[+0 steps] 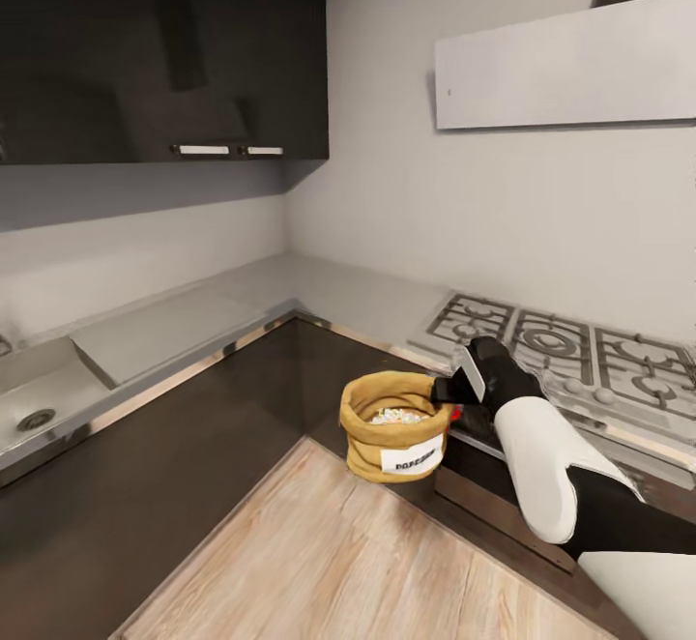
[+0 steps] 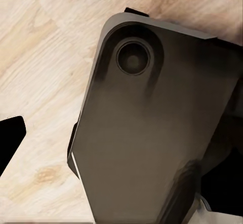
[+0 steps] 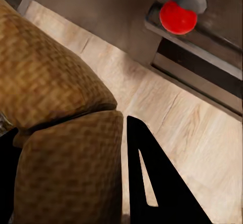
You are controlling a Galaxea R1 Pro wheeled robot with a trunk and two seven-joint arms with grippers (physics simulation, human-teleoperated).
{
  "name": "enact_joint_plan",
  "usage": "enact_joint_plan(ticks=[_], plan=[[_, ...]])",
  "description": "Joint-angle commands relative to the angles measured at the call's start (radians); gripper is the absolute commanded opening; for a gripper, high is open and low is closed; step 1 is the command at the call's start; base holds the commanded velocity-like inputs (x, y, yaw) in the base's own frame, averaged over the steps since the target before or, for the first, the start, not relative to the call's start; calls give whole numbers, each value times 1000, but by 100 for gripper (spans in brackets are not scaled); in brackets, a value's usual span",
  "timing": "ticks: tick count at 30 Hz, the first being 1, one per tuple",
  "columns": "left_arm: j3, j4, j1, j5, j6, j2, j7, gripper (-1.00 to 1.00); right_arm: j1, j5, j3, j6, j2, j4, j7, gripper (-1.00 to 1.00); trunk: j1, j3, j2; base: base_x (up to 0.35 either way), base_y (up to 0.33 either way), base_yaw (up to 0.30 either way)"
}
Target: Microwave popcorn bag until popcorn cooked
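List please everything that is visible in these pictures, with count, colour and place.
Squat burlap popcorn bag: one, tan-brown, held off the counter beside the hob.
Popcorn: small heap, off-white, inside the bag.
Glossy countertop: one, grey, along both walls.
Steel gas hob: one, silver, right.
Sink: one, steel, far left.
Upper cabinets: dark, upper left.
Wooden floor: pale, below.
Right gripper: one, black, gripping the bag's rim.
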Motion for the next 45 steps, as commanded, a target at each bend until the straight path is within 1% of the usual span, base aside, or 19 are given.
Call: enact_joint_plan(ticks=[1,4,11,15,18,24,25,29,33,43,45], plan=[[1,0,0,2,-3,-1,3,100,-1,7,-8,3,-1,7,2,-100,-1,-1,-1,-302,159,0],[1,0,0,1,-3,-1,4,100,-1,7,-8,3,-4,14,2,-100,-1,-1,-1,-304,151,-12],[-1,0,0,3,-3,1,4,100,-1,7,-8,3,-7,14,-1,-100,-1,1,-1,-314,110,-224],[-3,0,0,0,-3,2,2,100,-1,6,-8,3,-34,15,-3,-100,-1,2,-1,-127,6,-242],[-3,0,0,0,-3,2,2,100,-1,6,-8,3,-42,15,-3,-100,-1,3,-1,-9,0,-242],[-9,0,0,-5,-3,1,0,100,-1,5,-8,3,-67,20,-2,-100,-1,6,-1,-21,0,-242],[-7,0,0,-10,-3,-5,7,100,5,7,-8,3,-73,19,0,-100,-1,6,-1,-315,0,-242],[-7,0,0,-10,-3,-6,10,100,11,7,-8,3,-79,19,1,-100,-1,7,-1,-340,0,-242],[-7,0,0,-11,-4,-6,10,100,11,5,-8,3,-98,19,2,-100,-1,9,-1,-346,0,-242],[-6,0,0,-11,-4,-6,10,100,13,4,-8,3,-106,20,2,-100,-1,13,-1,-346,0,-265],[-6,0,0,-11,-4,-6,10,100,15,2,-8,3,-127,20,6,-100,-1,13,-1,-346,0,-290]])
